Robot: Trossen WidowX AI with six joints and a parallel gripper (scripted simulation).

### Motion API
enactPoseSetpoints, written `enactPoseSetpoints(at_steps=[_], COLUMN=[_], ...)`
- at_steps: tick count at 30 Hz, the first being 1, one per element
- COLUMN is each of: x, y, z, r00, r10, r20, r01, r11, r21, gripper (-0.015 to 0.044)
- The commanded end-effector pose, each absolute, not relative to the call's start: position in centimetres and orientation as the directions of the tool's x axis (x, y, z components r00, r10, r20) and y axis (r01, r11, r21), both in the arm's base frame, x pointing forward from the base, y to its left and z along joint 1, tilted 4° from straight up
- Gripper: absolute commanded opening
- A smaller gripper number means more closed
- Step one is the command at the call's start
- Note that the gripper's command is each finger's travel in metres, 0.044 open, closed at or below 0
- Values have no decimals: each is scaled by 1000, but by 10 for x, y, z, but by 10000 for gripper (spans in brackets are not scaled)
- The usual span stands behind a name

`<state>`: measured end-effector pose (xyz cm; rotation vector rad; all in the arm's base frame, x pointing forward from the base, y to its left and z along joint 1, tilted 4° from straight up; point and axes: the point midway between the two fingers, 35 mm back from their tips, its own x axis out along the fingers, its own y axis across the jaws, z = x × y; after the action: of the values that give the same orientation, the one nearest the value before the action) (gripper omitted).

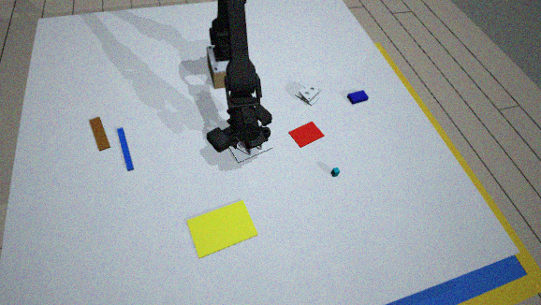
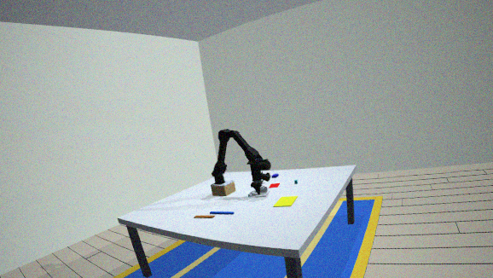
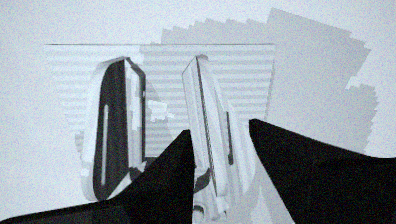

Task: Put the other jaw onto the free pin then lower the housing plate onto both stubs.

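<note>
Going left to right across the top view, a brown strip (image 1: 99, 134) (image 2: 204, 217) and a blue strip (image 1: 125, 149) (image 2: 222, 212) lie flat, well apart from the work (neither appears to belong to it). Next stands the assembly: in the wrist view a dark-faced jaw piece (image 3: 114, 137) rises at the left of a thin base (image 3: 162, 54) (image 1: 239, 161) (image 2: 251, 195), and a pale jaw piece (image 3: 201, 107) stands to its right. The gripper (image 3: 220, 131) (image 1: 249, 149) (image 2: 258, 193) is closed on the pale jaw piece, its fingertips on either side. The step in hand is judged to be the seating of this second piece; whether its bore is on the pin, and whether the teeth mesh, cannot be told. Farther right, beyond the red square (image 1: 306, 134) (image 2: 274, 185), the likely housing plate (image 1: 311, 92) (pale, with dark holes) sits tilted and apart from the assembly. The next move calls for aligning bore and pin, easing the piece down with the teeth engaged, then releasing it; only afterwards should the plate be fetched.
</note>
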<state>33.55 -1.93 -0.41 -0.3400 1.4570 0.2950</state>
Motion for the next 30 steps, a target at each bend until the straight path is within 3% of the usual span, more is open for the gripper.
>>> enactPoseSetpoints(at_steps=[1, 25, 28, 30], x=[335, 335, 335, 335], y=[-19, -19, -19, -19], z=[-7, -7, -5, -5], r00=[89, 89, 92, 92], r10=[-11, -11, -10, -10], r20=[-996, -996, -996, -996], r01=[-398, -398, -397, -397], r11=[916, 916, 917, 917], r21=[-45, -45, -46, -46], gripper=[134, 134, 213, 224])
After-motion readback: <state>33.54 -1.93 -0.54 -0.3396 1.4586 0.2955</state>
